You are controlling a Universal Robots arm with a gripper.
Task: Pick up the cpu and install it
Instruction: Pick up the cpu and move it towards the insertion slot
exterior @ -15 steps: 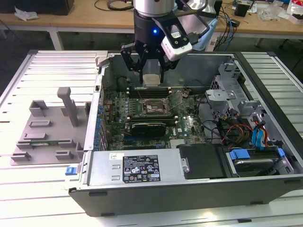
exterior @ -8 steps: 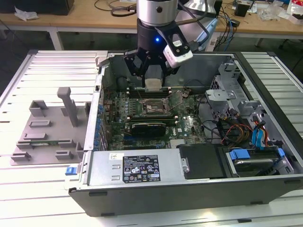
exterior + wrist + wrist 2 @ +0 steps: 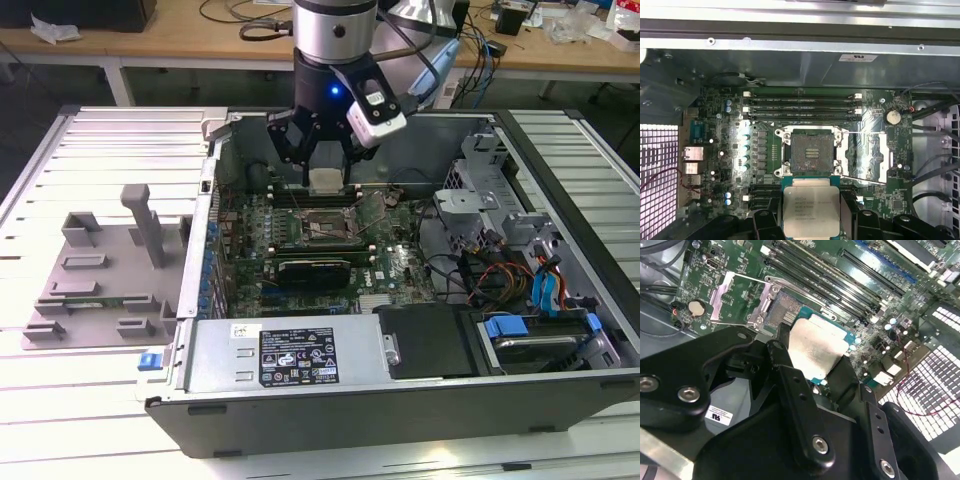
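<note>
We hold the cpu [image 3: 325,182] pinched tight between the fingers of our gripper [image 3: 324,172]. So the picking up is done. The cpu hangs in the air inside the computer case [image 3: 400,410], above the green board [image 3: 390,265]. In the first wrist view the socket [image 3: 811,152] sits empty near the cpu, with its metal lid [image 3: 872,150] swung open. The cpu is not in the socket yet.

surface: pale slatted table [image 3: 100,150] | exterior view's left: grey plastic tray [image 3: 100,290] | beside it: open computer case [image 3: 400,410]
</note>
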